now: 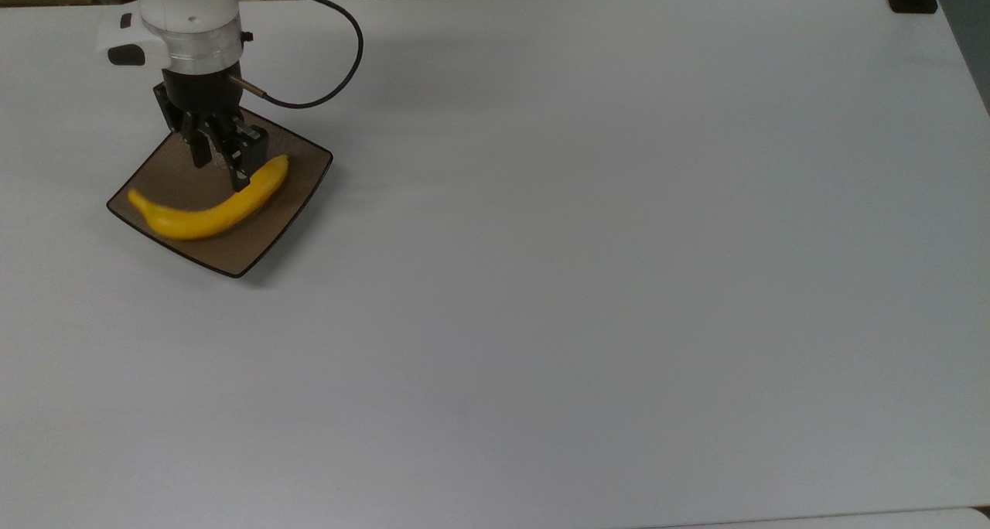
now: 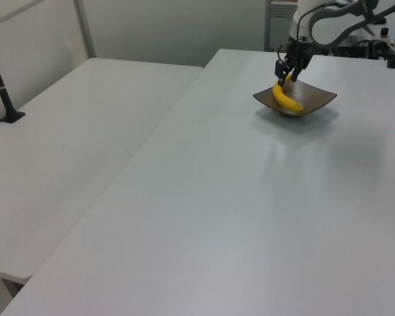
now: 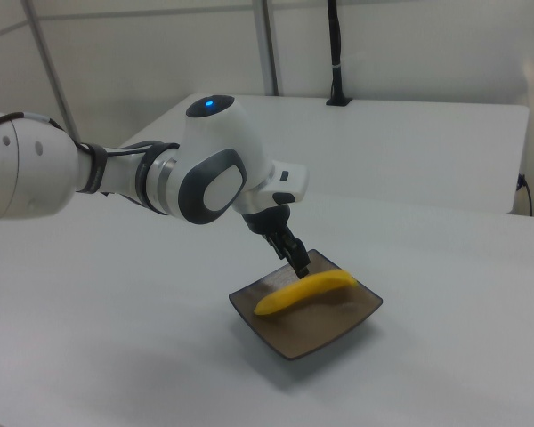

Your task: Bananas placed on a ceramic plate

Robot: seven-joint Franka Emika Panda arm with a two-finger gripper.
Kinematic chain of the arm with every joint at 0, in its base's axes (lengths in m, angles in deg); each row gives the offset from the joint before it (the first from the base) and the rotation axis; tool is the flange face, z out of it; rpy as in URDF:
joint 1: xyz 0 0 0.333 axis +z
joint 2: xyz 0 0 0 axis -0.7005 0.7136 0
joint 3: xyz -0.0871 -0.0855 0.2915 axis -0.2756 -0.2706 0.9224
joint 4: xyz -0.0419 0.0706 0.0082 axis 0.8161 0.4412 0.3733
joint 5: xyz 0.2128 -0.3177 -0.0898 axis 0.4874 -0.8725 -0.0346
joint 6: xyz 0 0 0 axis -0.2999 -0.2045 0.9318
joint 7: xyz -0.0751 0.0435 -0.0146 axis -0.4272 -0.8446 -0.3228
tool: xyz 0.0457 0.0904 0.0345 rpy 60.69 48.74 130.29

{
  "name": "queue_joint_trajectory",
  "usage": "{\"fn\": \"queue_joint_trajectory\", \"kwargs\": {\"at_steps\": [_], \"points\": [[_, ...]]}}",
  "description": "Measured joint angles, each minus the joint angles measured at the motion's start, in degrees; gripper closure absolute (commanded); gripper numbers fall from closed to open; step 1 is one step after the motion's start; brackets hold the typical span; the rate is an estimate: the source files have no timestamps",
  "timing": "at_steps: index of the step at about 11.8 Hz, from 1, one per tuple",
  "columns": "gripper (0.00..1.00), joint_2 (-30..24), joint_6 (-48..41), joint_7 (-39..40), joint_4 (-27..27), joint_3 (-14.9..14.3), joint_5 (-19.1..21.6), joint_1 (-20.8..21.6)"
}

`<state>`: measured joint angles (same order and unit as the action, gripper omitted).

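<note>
Your banana [image 1: 209, 212] is lying on the brown square plate [image 1: 290, 204] now. In the top view it runs diagonally across the plate, 1 end near the top view's left corner, the other up toward the top view's right side, curve bowing downward. In the right view it [image 3: 304, 292] spans the plate [image 3: 289, 342] from near the left corner to near the right rim. In the left view it [image 2: 286, 99] sits inside the dish [image 2: 319, 100], 1 end pointing up toward the gripper.

Gripper [image 1: 220, 158] is right over the plate's upper part in the top view, fingers pointing down, the lower finger [image 1: 241, 175] just beside the banana's upper end. The 2 fingers stand apart in the top view with a visible gap, so it reads as released, not clamped on the fruit. You can't confirm from the top view whether a fingertip touches the banana; in the right view the gripper [image 3: 294, 253] tip sits just above the banana, close to it. In the left view the gripper [image 2: 286, 71] hangs above the plate's far side.

A black cable [image 1: 340, 73] loops from the wrist over the tabletop [image 1: 580, 243] beside the plate. The plate sits in the tabletop's corner region, at the top view's upper left. A second white tabletop [image 2: 72, 138] runs alongside in the left view, with a black post [image 2: 1, 85] mounted on it.
</note>
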<state>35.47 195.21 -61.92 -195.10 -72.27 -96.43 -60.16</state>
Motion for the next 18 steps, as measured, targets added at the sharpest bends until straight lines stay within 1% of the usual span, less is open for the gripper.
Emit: {"fn": "queue_joint_trajectory", "kwargs": {"at_steps": [4, 5, 7, 9, 10, 12, 15, 16, 18], "points": [[0.0, -0.23, -0.13, 0.33, 0.14, 0.0, 0.0, 0.0], [0.0, -0.47, -0.73, 1.53, 0.25, 0.04, -0.03, 0.07], [0.0, -1.53, -6.77, 6.06, 0.9, 0.21, -0.09, 0.87], [0.0, -3.85, -16.46, 11.31, 1.88, 0.32, -0.08, 3.42], [0.0, -5.16, -19.37, 12.35, 2.01, 0.37, -0.08, 5.06], [0.0, -7.72, -22.36, 13.66, 2.12, 0.47, -0.08, 9.03], [0.0, -9.99, -29.82, 14.19, 2.38, 0.6, 0.36, 14.88], [0.0, -10.61, -30.71, 14.19, 2.5, 0.61, 2.14, 16.09], [0.0, -12.62, -31.43, 14.47, 2.71, 0.6, 6.63, 16.8]]}}
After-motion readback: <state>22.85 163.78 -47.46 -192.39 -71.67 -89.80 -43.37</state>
